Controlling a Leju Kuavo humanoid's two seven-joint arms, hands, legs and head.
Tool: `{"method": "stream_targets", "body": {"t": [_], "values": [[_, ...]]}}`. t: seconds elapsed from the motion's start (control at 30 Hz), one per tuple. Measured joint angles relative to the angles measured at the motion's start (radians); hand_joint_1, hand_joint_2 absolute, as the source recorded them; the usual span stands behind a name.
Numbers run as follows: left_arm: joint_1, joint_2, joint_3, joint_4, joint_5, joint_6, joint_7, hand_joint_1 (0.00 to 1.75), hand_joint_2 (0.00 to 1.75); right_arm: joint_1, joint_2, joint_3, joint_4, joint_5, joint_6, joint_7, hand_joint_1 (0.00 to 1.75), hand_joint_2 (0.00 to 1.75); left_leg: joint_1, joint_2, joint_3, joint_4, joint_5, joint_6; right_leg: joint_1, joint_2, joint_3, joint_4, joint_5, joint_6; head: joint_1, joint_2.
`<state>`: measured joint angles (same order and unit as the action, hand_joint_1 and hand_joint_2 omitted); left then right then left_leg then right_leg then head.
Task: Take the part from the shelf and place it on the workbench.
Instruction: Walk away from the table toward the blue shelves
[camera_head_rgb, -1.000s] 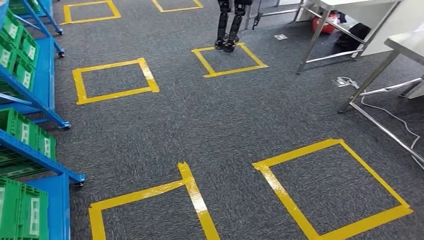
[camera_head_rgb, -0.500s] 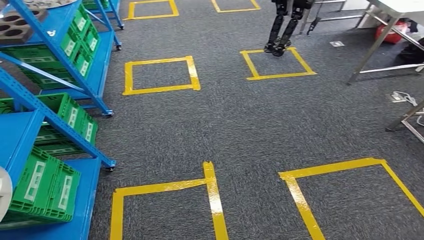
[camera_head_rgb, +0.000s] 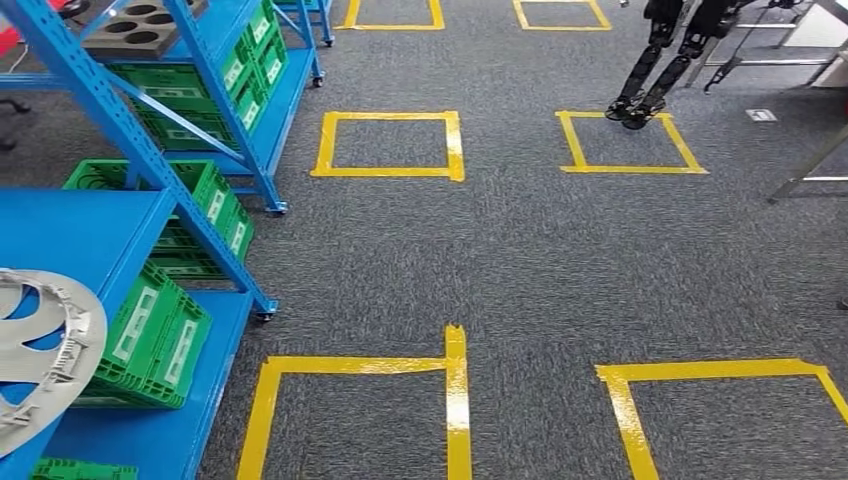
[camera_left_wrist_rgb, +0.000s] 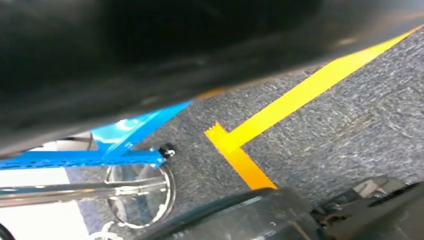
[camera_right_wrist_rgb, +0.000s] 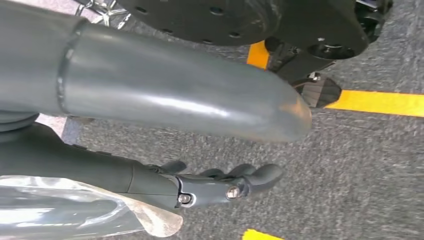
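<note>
Part (camera_head_rgb: 40, 350), a pale spoked disc, lies at the far left on the top of the blue shelf (camera_head_rgb: 110, 215), partly cut off by the edge of the head view, with nothing holding it. Green crates (camera_head_rgb: 150, 335) sit on the level just below it, and further crates fill the rack beyond.

The left robot hand cannot be judged: its wrist view is mostly dark blur, with a shelf foot and tape on the carpet beneath. The right robot hand (camera_right_wrist_rgb: 165, 105) hangs over the carpet, thumb and fingers apart and holding nothing.

Yellow tape squares (camera_head_rgb: 455, 370) mark the floor in the middle, a second robot's legs (camera_head_rgb: 650, 80) stand at a far square, and a metal leg (camera_head_rgb: 805, 170) shows at the right edge. Whether that leg belongs to the surface is unclear.

The risks, as I judge them:
- The part overhangs the view, so a reach begun from this stance could be off-centre. It could then tip the disc or push it along the shelf.
- Its thin spokes may slip from a loose hold.
- Stepping closer could bring a foot or arm against the shelf frame.
</note>
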<state>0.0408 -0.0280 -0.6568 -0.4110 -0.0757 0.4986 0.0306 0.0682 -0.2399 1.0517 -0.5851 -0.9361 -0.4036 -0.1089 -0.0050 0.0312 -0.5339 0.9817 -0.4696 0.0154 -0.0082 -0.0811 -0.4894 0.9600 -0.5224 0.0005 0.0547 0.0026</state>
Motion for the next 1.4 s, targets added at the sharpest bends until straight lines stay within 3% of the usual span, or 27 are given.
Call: {"method": "stream_targets", "body": {"t": [0.03, 0.07, 0.17, 0.33, 0.43, 1.1, 1.3, 1.4], "values": [[-0.001, -0.002, 0.0, 0.002, 0.001, 0.0, -0.002, 0.0, 0.0, 0.0, 0.0, 0.0, 0.002, -0.002, 0.0, 0.0, 0.0, 0.0, 0.0, -0.001, 0.0, 0.0, -0.001, -0.001, 0.0, 0.001, 0.001, -0.002, 0.002, -0.012, 0.002, 0.0], [-0.001, -0.003, 0.001, 0.004, 0.002, 0.0, -0.004, 0.0, 0.0, -0.001, 0.001, 0.0, 0.004, -0.004, -0.001, 0.0, 0.0, 0.0, -0.001, -0.001, 0.0, 0.001, -0.002, 0.0, 0.0, 0.002, 0.002, -0.002, 0.002, -0.013, 0.003, 0.0], [-0.002, -0.004, 0.001, 0.009, 0.004, 0.001, -0.013, 0.0, 0.0, 0.001, 0.001, 0.0, 0.008, -0.009, -0.001, -0.001, 0.0, 0.0, -0.005, -0.001, 0.0, 0.002, -0.004, 0.002, -0.003, 0.005, 0.004, -0.003, 0.007, -0.003, 0.002, 0.0], [-0.004, -0.004, 0.001, 0.011, 0.003, 0.001, -0.035, 0.0, 0.0, 0.003, 0.001, 0.0, 0.009, -0.021, -0.001, -0.001, 0.0, 0.0, -0.009, 0.0, -0.003, 0.006, -0.005, 0.004, -0.009, 0.005, 0.006, -0.004, 0.007, 0.03, 0.002, 0.0], [-0.005, -0.004, 0.0, 0.011, 0.001, 0.001, -0.041, 0.0, 0.0, 0.003, 0.001, 0.0, 0.009, -0.024, -0.003, 0.0, 0.0, 0.0, -0.008, 0.0, -0.002, 0.006, -0.006, 0.005, -0.009, 0.005, 0.001, -0.004, 0.005, 0.035, 0.002, 0.0], [-0.006, -0.004, -0.008, 0.012, 0.014, -0.011, -0.046, 0.0, 0.0, 0.003, 0.001, 0.002, 0.011, -0.038, -0.003, -0.002, 0.0, 0.0, -0.002, 0.0, 0.0, 0.006, -0.005, 0.003, -0.002, 0.005, 0.0, 0.001, 0.002, 0.033, 0.002, 0.0], [-0.007, -0.004, -0.008, 0.013, 0.019, -0.01, -0.046, 0.0, 0.0, 0.001, 0.002, 0.002, 0.013, -0.038, -0.002, -0.003, 0.0, 0.0, -0.007, 0.0, -0.004, 0.013, -0.008, 0.008, -0.006, 0.003, 0.008, 0.0, 0.005, 0.04, 0.001, 0.0], [-0.007, -0.004, -0.008, 0.015, 0.023, -0.008, -0.046, 0.0, 0.0, -0.002, 0.003, 0.002, 0.014, -0.038, -0.001, -0.005, 0.0, 0.0, -0.002, -0.005, 0.0, -0.002, -0.002, 0.019, -0.008, 0.008, 0.006, 0.006, -0.003, 0.048, 0.002, 0.0]]}}
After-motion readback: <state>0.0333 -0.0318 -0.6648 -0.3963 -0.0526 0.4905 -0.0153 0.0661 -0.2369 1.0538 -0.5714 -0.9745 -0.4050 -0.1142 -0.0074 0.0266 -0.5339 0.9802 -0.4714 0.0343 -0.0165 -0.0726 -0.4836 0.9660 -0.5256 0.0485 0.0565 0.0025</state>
